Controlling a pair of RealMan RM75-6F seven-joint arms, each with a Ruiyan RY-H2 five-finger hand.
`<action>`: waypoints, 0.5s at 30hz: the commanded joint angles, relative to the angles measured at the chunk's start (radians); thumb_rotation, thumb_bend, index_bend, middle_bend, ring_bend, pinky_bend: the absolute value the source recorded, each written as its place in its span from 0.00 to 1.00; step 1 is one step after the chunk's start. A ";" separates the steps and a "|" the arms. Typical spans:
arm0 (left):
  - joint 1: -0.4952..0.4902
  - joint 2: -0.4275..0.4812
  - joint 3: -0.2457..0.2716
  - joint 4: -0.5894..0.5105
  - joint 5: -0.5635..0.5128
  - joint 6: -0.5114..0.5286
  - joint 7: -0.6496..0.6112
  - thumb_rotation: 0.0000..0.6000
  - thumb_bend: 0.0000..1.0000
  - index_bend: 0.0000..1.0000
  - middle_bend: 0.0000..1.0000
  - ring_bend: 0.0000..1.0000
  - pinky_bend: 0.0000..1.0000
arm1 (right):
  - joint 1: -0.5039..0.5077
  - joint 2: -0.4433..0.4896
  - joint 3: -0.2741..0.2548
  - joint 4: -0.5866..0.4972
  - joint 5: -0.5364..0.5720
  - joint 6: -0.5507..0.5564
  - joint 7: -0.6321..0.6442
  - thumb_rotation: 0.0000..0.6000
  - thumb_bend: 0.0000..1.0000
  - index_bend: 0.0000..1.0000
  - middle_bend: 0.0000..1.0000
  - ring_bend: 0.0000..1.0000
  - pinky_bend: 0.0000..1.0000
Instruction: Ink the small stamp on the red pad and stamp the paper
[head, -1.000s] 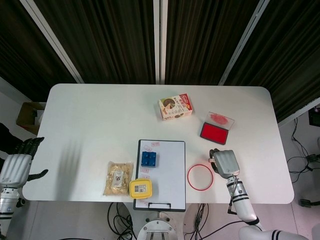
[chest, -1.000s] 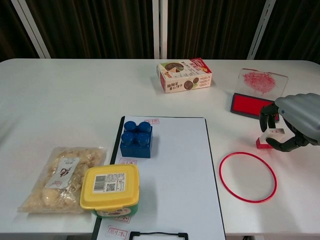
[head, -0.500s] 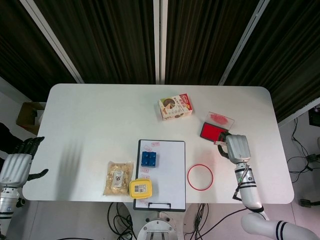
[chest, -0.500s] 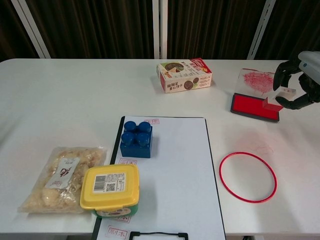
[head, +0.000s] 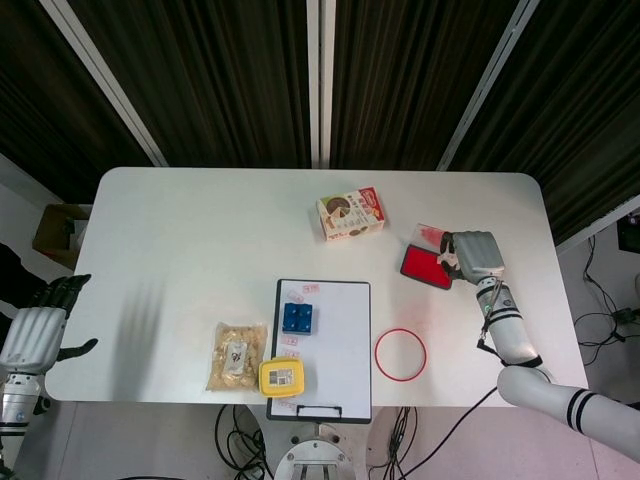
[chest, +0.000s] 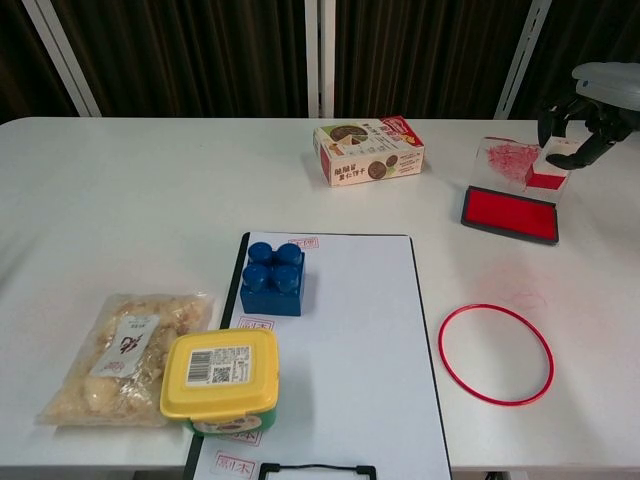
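Right hand (chest: 592, 110), grey-shelled with dark fingers, is seen at the upper right of the chest view, its fingers curled down around the small stamp with a white handle and red base (chest: 548, 178); the stamp appears to be held, though the contact itself is partly hidden by the fingers. In the head view the same hand sits at the right of the table, over the far end of the open red ink pad in its black tray (head: 427, 267). The stamp is held above the pad's far edge, in front of the raised clear lid smeared with red (chest: 512, 160); whether its face is touching the red surface cannot be told. Inking is therefore judged to be under way or about to be done.

Stamping of the white paper on the black clipboard (chest: 345, 340), at lower centre, is left; red marks are visible along its left edge. A blue toy brick (chest: 272, 277) and a yellow-lidded tub (chest: 220, 378) stand on it.

Left hand (head: 35, 330) is seen at the lower left edge of the head view, fingers apart, nothing held.
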 joint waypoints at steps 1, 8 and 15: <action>-0.001 -0.002 0.000 0.003 -0.002 -0.003 -0.001 1.00 0.00 0.11 0.13 0.12 0.20 | 0.043 0.001 -0.026 0.055 0.026 -0.057 -0.007 1.00 0.49 0.96 0.81 0.91 0.97; -0.004 -0.008 0.000 0.015 -0.003 -0.008 -0.005 1.00 0.00 0.11 0.13 0.12 0.20 | 0.060 -0.053 -0.072 0.149 -0.056 -0.093 0.100 1.00 0.49 0.97 0.82 0.91 0.97; -0.005 -0.009 0.001 0.019 -0.001 -0.008 -0.008 1.00 0.00 0.11 0.13 0.12 0.20 | 0.058 -0.108 -0.097 0.244 -0.139 -0.077 0.218 1.00 0.49 0.98 0.83 0.91 0.97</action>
